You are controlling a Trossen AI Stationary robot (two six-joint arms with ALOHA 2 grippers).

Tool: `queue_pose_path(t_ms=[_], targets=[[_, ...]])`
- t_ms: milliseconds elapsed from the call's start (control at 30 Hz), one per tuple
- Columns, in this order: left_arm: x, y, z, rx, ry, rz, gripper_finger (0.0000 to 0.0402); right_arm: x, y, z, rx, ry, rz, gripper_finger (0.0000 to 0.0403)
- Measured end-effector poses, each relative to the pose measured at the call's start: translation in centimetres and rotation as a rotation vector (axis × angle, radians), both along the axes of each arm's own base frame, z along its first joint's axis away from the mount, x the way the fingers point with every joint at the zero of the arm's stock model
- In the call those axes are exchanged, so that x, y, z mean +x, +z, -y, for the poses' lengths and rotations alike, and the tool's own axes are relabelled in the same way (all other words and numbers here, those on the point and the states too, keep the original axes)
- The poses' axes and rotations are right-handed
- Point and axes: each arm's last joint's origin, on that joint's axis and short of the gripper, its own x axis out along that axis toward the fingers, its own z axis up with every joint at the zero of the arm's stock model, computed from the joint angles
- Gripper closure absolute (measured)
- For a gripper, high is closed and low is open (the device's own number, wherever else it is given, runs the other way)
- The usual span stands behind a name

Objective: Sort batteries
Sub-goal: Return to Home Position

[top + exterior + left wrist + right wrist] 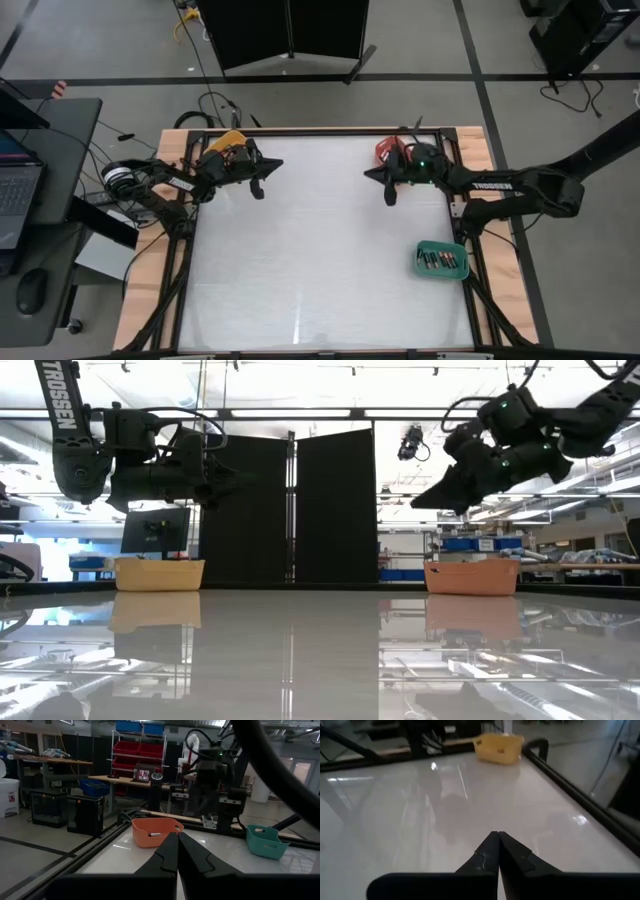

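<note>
Several small dark batteries [441, 261] lie in the green tray [460, 270] near the table's right edge. No loose battery shows on the table. My left gripper [262, 187] hovers shut over the far left of the table, beside the yellow tray [228, 141]; its fingers also show in its wrist view [177, 840]. My right gripper [389, 192] hovers shut over the far right, next to the red-orange tray [385, 152], with its fingers shown in the right wrist view [497, 837]. In the low view both grippers [228, 480] [422, 500] hang well above the tabletop.
The yellow tray [160, 573] and the red-orange tray [472, 575] stand at the far edge. The left wrist view shows the red-orange tray [154, 831] and the green tray [265, 841]; the right wrist view shows the yellow tray [499, 747]. A black frame rail [470, 215] borders the white tabletop.
</note>
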Motion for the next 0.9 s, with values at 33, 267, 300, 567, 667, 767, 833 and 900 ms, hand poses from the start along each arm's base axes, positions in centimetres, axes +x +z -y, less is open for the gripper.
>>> queue_pose_path(t_ms=[33,267,300,567,667,767,833,900], targets=[[0.0,0.0,0.0,0.0,0.001,0.0,0.039,0.1,0.0,-0.2,-0.01,0.007,0.017,0.0387],[0.0,0.0,-0.1,-0.004,0.028,0.002,0.039,1.6,1.4,-2.6,-0.108,0.046,0.149,0.0396],[0.0,0.0,-0.1,-0.004,0.028,0.002,0.039,1.8,1.5,-3.1,-0.12,0.048,0.158,0.0396],[0.0,0.0,0.0,0.0,0.014,-0.001,0.039,1.7,0.5,-4.7,-0.138,0.046,0.107,0.0396],[0.0,0.0,0.0,-0.001,-0.015,-0.003,0.039,0.6,-0.4,-5.0,-0.106,0.038,0.114,0.0395],[0.0,0.0,0.1,-0.002,-0.03,-0.004,0.039,-0.7,-0.9,-5.3,-0.115,0.03,0.151,0.0395],[0.0,0.0,0.1,0.003,-0.029,-0.005,0.039,-1.6,-1.1,-5.5,-0.12,0.011,0.167,0.0395],[0.1,0.0,0.1,0.004,-0.029,-0.004,0.039,-2.6,-1.5,-5.7,-0.118,-0.012,0.182,0.0395]])
